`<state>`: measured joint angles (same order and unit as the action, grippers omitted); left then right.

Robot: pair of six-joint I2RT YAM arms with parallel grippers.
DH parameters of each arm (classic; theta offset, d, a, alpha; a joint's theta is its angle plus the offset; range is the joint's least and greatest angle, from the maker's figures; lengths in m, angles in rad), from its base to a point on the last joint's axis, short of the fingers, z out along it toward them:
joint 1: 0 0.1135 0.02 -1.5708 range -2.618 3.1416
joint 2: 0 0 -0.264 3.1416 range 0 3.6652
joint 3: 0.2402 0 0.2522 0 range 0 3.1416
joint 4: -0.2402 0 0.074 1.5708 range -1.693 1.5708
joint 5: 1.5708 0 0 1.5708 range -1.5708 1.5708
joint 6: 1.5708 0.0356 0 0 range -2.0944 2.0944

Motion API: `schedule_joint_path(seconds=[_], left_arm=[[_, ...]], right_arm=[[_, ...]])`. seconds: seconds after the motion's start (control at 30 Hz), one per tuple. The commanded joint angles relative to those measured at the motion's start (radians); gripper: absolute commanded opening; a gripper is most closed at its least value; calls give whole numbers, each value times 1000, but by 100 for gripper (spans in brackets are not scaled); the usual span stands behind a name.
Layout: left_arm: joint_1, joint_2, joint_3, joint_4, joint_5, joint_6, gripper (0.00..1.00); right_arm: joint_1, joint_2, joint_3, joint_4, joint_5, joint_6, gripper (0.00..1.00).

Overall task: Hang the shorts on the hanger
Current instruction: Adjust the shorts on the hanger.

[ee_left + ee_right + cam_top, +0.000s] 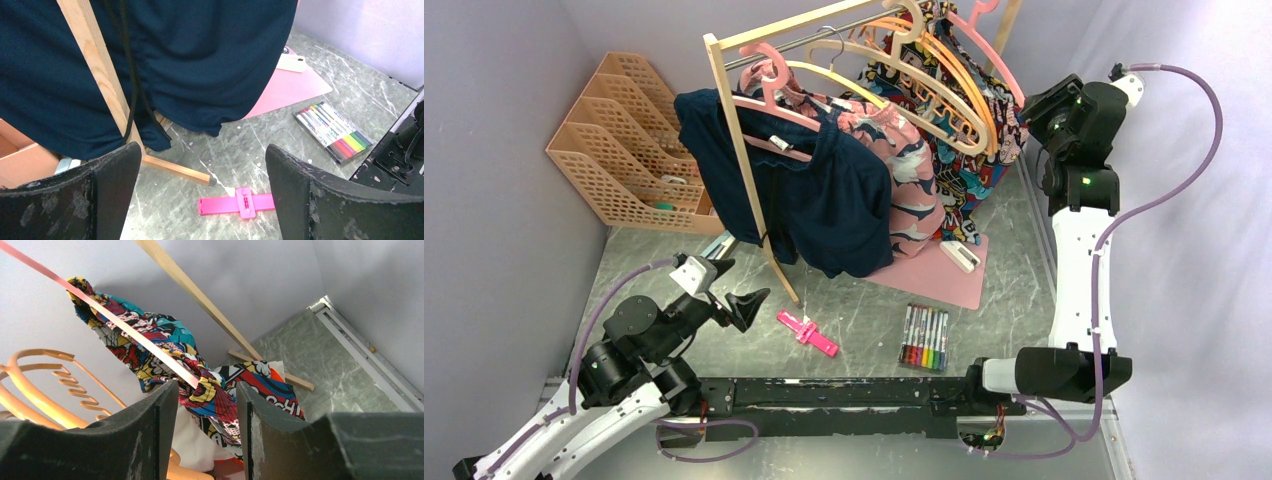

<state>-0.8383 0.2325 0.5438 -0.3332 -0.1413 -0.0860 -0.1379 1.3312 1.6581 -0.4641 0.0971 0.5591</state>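
Shorts: multicoloured comic-print fabric, bunched over pale-pink plastic hanger.
Right gripper: jaws parted beside hanger.
Left gripper: released, empty.
Risk: bunched, uneven fabric may slide off.

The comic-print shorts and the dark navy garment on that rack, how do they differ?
The shorts are busy with red, teal and yellow comic print; the navy garment is one plain colour. The shorts hang at the wooden rack's far right end, just in front of the right arm's parted fingers; the navy garment hangs at the left end. Both hang on that same rack.
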Motion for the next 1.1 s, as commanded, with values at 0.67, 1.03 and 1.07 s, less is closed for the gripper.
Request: schedule_joint_path(seconds=[0.67,1.03,1.07], left_arm=[[7,-17,8,25,3,0,98],[7,-18,8,24,2,-1,98],[8,-18,8,25,2,0,98]], right_arm=[[1,34,16,12,-50,-13,16],[1,40,27,24,-87,-3,0],[3,40,29,28,-95,-3,0]])
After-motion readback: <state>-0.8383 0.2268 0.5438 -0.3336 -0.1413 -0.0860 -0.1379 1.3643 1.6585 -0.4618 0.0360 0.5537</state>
